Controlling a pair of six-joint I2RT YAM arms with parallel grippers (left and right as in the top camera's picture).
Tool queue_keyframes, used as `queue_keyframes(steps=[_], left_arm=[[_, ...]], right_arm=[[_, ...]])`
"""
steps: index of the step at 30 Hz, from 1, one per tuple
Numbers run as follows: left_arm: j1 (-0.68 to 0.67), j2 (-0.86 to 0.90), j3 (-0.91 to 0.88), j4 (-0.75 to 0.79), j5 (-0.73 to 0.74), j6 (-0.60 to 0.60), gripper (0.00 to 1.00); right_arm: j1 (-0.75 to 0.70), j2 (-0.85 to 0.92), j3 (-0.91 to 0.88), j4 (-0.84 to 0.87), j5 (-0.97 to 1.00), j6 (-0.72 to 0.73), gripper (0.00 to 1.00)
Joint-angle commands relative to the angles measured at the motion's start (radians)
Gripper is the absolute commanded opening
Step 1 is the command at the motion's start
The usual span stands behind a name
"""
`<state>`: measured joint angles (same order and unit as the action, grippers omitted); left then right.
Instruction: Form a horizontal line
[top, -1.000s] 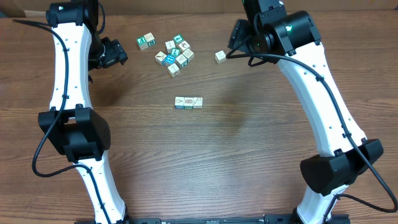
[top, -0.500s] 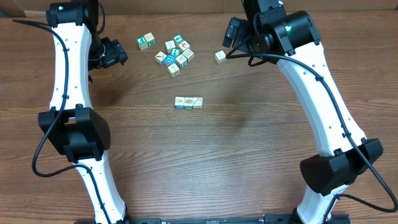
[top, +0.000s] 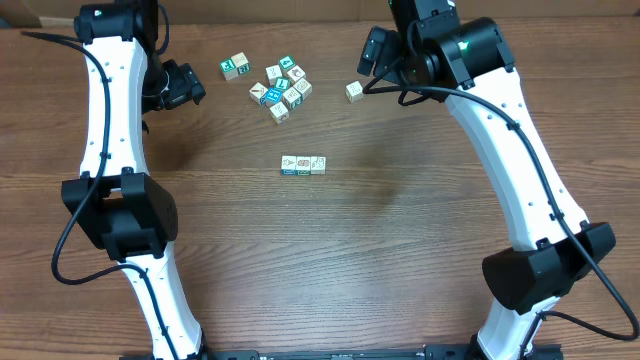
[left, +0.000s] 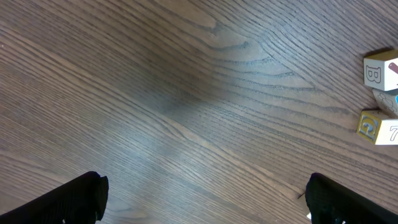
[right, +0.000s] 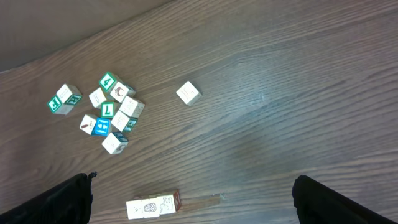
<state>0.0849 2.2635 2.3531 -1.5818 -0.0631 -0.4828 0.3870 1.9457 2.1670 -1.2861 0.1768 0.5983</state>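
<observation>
The horizontal line (top: 303, 165) is a short row of three cream picture cubes set side to side at mid-table; it also shows low in the right wrist view as the row (right: 153, 205). My right gripper (top: 370, 55) hovers open and empty at the back, just right of a lone cream cube (top: 354, 91), seen from the wrist as that cube (right: 188, 93). The right gripper (right: 193, 183) holds nothing between its fingers. My left gripper (top: 192, 88) is open and empty at the back left. The left gripper (left: 205, 186) looks down on bare wood.
A loose bunch of cream-and-teal cubes (top: 281, 88) lies at the back centre, with two separate teal-faced cubes (top: 235, 66) to its left. Three cubes of that bunch (left: 379, 99) show at the right edge of the left wrist view. The table's far edge (top: 300, 22) is close behind.
The right gripper's jaws have spread a little wider. The cubes and the left arm have not moved.
</observation>
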Motion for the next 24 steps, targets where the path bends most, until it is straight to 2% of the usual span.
queue_keyframes(steps=[1, 14, 24], left_arm=[[-0.006, -0.001, 0.004, 0.001, 0.002, -0.003, 1.0], [-0.006, -0.001, 0.004, 0.001, 0.002, -0.004, 0.99], [-0.007, -0.001, 0.004, 0.001, 0.002, -0.004, 1.0]], right_arm=[[0.003, 0.031, -0.003, 0.012, 0.018, -0.002, 1.0], [0.003, 0.135, -0.003, 0.025, 0.018, -0.002, 1.0], [0.003, 0.144, -0.003, 0.029, 0.018, -0.002, 1.0]])
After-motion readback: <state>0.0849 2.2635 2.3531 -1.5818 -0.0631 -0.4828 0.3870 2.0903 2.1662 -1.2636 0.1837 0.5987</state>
